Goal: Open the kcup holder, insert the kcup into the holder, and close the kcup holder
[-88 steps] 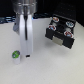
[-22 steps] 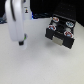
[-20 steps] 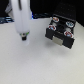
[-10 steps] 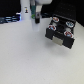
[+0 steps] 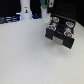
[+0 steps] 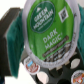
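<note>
One black boxy kcup holder (image 5: 61, 31) sits in the exterior view near the far edge of the pale bench (image 5: 25, 60), toward the exterior view's right, its tray of round pod slots pulled out toward the camera with several pods showing in it. The white robot arm's gripper (image 5: 46, 14) hangs just above the holder's far corner on the exterior view's left; its jaws are too blurred here to read. A tall white bottle-shaped thing with a dark mark (image 5: 24, 8) stands at the bench's far edge.

In the wrist view, the small white kcup with its green printed lid (image 6: 48, 29) fills the picture, clamped between dark fingers (image 6: 10, 35), so the jaws are closed about it. Pod slots (image 6: 37, 67) lie to the right of the kcup in the exterior view, so I judge the coming move a sideways one to the right, toward over the holder.
</note>
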